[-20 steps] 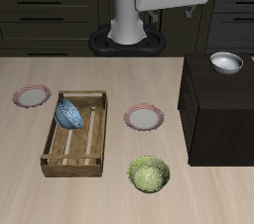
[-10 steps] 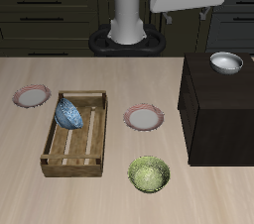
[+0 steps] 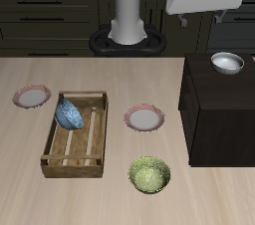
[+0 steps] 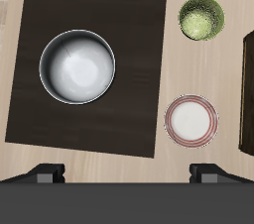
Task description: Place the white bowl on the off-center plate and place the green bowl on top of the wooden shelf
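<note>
Smooth round white bowl [image 4: 76, 66] atop dark boxy wooden shelf [image 4: 119, 30].

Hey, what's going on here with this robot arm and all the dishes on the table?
The gripper hangs high above the wooden shelf, holding nothing, its fingers apart. The white bowl sits on top of that shelf, directly under the wrist camera. The green bowl rests on the table near its front edge, and a pink-rimmed plate lies bare beside the slatted crate, which holds a blue-patterned bowl. Neither bowl is in place yet.
</note>
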Controlling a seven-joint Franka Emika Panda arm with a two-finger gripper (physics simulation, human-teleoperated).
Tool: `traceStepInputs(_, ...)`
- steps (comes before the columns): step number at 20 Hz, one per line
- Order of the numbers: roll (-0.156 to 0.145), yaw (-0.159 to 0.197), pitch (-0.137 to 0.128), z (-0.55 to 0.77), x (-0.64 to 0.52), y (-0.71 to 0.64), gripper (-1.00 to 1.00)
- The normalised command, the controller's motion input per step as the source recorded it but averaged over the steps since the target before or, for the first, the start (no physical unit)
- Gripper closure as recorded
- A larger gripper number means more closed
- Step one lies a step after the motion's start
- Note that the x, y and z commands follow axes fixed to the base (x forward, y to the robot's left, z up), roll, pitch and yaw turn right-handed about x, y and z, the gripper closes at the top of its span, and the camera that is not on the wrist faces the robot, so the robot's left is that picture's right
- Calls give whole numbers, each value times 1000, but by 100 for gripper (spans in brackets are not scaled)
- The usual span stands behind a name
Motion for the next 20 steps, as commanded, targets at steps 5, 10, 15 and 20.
traceStepInputs(5, -26, 18, -6, -3, 224, 204, -100)
traceStepInputs(10, -30, -16, -12, 19, 251, 117, -100)
traceStepInputs(15, -51, -17, -1, -3, 273, 34, -100)
traceStepInputs(20, -31, -12, 24, -80, 199, 29, -100)
